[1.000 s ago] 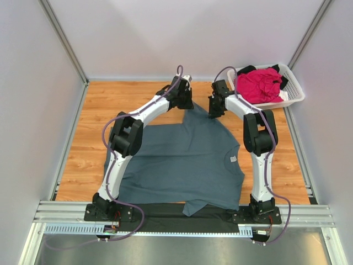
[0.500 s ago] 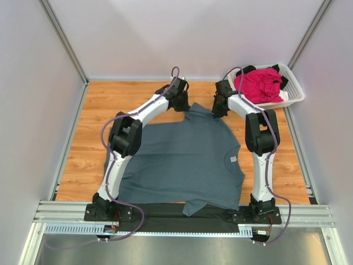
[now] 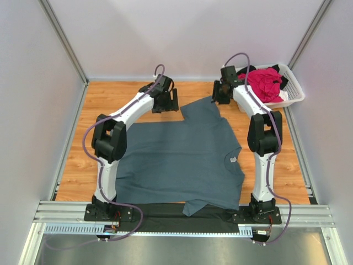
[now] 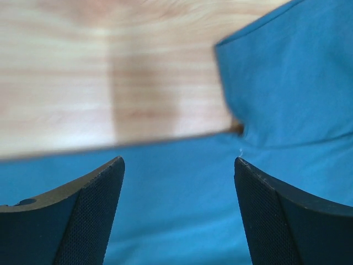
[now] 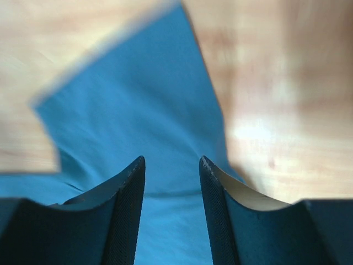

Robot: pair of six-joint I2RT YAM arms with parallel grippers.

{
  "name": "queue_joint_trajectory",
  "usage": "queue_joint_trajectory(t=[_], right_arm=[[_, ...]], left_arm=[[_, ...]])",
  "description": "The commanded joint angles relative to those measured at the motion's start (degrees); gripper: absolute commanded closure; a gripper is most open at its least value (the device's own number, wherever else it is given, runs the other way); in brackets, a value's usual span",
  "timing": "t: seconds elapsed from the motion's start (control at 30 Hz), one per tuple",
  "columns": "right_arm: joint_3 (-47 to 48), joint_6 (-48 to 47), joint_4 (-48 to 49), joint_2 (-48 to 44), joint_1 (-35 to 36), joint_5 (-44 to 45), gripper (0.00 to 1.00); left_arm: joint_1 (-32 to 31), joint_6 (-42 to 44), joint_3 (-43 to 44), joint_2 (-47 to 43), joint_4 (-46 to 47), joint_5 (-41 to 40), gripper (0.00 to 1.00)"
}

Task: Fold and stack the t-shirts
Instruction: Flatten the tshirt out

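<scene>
**Open fingers above the blue-grey shirt**

The blue-grey t-shirt (image 3: 187, 160) lies spread flat on the wooden tabletop (image 3: 83, 143). The left fingers (image 3: 171, 102) are spread wide above the shirt's far edge and hold nothing. The right fingers (image 3: 215, 98) are a little apart above the far sleeve and hold nothing. The pink t-shirt (image 3: 263, 83) sits in the white basket (image 3: 295, 95).

The small white neck label (image 3: 233, 159) on the large slate blue-grey cloth t-shirt (image 3: 182, 160) is too small to read. Beyond that shirt's far right corner, black cloth (image 3: 246, 69) lies mostly hidden under a magenta-pink shirt (image 3: 262, 84) in the white slatted plastic basket (image 3: 295, 95). The right wrist view is blurred, and the blue-grey shirt is cut off by its lower edge.
</scene>
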Motion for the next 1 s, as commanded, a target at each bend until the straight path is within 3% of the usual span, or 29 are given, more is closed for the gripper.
queue_joint_trajectory(t=[0.0, 0.17, 0.4, 0.7, 0.97], right_arm=[[10.82, 0.69, 2.31, 1.30, -0.06, 0.65, 0.54], [19.62, 2.90, -0.95, 10.71, -0.06, 7.42, 0.55], [20.15, 0.88, 3.79, 14.66, -0.06, 9.80, 0.48], [22.53, 3.60, 5.72, 17.57, -0.06, 6.99, 0.45], [23.67, 4.66, 9.07, 19.33, -0.06, 7.78, 0.44]], left_arm=[[1.00, 0.07, -4.57, -10.32, -2.78, -6.26, 0.13], [4.52, -1.95, -12.84, -17.89, -10.25, -14.96, 0.13], [13.48, -5.74, -25.75, -27.37, -10.35, -12.51, 0.13], [22.26, -4.51, -29.89, -30.02, -11.15, -13.84, 0.13], [25.79, -3.46, -31.92, -31.43, -9.47, -12.42, 0.13]])
